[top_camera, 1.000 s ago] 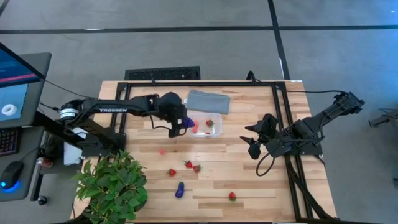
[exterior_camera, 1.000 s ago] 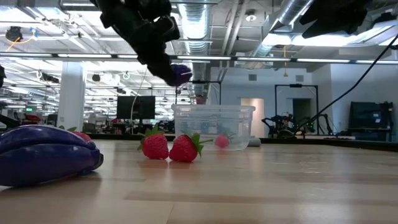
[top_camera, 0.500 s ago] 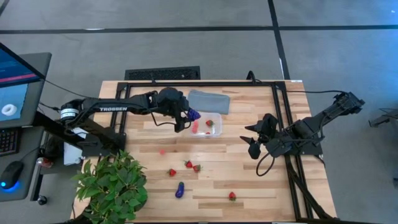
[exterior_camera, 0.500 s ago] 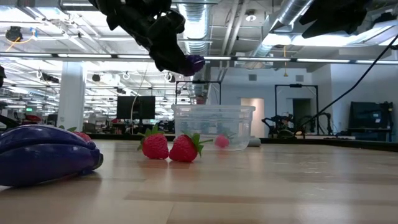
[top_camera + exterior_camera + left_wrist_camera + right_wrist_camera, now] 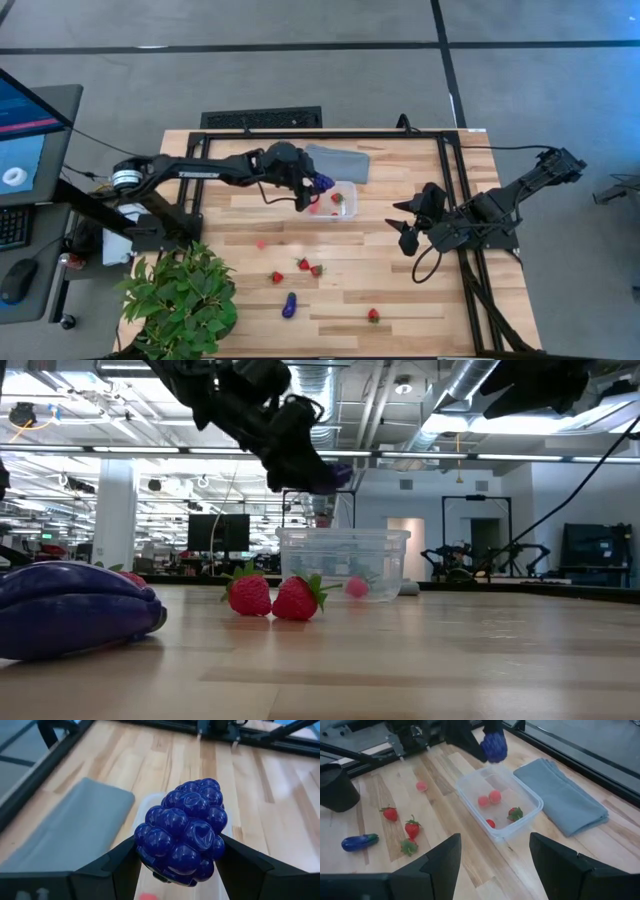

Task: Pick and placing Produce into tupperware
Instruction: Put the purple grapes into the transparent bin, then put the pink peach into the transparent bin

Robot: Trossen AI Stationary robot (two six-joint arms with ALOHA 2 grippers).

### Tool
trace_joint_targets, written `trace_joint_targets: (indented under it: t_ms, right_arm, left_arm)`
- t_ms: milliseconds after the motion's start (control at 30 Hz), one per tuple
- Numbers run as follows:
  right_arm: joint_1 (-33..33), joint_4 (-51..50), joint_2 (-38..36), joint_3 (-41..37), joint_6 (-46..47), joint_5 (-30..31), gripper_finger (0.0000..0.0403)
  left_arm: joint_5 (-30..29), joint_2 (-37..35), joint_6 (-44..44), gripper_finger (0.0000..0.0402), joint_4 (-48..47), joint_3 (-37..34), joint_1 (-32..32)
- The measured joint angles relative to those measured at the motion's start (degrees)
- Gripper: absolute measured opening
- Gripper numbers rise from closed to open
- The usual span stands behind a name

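Over the clear box (image 5: 499, 805), which has four fruits inside, my left gripper (image 5: 318, 184) grips a purple grape bunch (image 5: 182, 837); right gripper (image 5: 410, 224) waits open, six pieces left on the table (image 5: 400, 290).

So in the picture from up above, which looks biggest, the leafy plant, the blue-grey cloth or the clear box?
1. Leafy plant, clearly the biggest.
2. Blue-grey cloth.
3. Clear box, a little smaller than the cloth, though the left arm partly covers it.
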Motion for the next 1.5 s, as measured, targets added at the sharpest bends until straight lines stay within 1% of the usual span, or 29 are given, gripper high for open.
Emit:
trace_joint_targets:
  t_ms: [133,267,333,433,633,867,1100,1367,1500]
  right_arm:
    - [0.2,-0.2,0.0,0.0,0.6,-0.1,0.0260]
    - [0.2,-0.2,0.9,0.0,0.8,-0.1,0.0260]
    - [0.2,-0.1,1.5,0.0,0.8,-0.2,0.0260]
    - [0.1,-0.3,2.9,0.0,0.4,-0.3,0.0260]
    - [0.0,0.2,5.5,0.0,0.5,-0.3,0.0260]
    - [0.6,0.6,7.4,0.0,2.8,-1.5,0.0260]
    - [1.2,0.7,7.5,0.0,2.8,-1.5,0.0260]
    - [1.2,1.2,7.5,0.0,2.8,-1.5,0.0260]
    - [1.2,1.5,7.5,0.0,2.8,-1.5,0.0260]
  left_arm:
    - [0.1,2.7,-0.4,0.0217,-0.7,0.7,0.0]
    - [0.1,3.9,-0.6,0.0217,-0.3,1.0,0.2]
    - [0.1,4.0,-1.3,0.0217,-2.5,1.1,0.5]
    - [0.3,5.8,-2.0,0.0217,-2.4,2.3,0.5]
    - [1.4,9.4,-2.5,0.0217,-5.7,5.0,0.1]
    - [1.4,10.1,-2.3,0.0218,-8.4,6.2,0.2]
    - [1.5,10.1,-2.2,0.0236,-10.3,6.4,0.2]
    - [1.2,10.1,-2.0,0.0266,-10.2,6.4,0.2]
    - [1.5,10.1,-1.3,0.0274,-9.8,6.4,0.2]
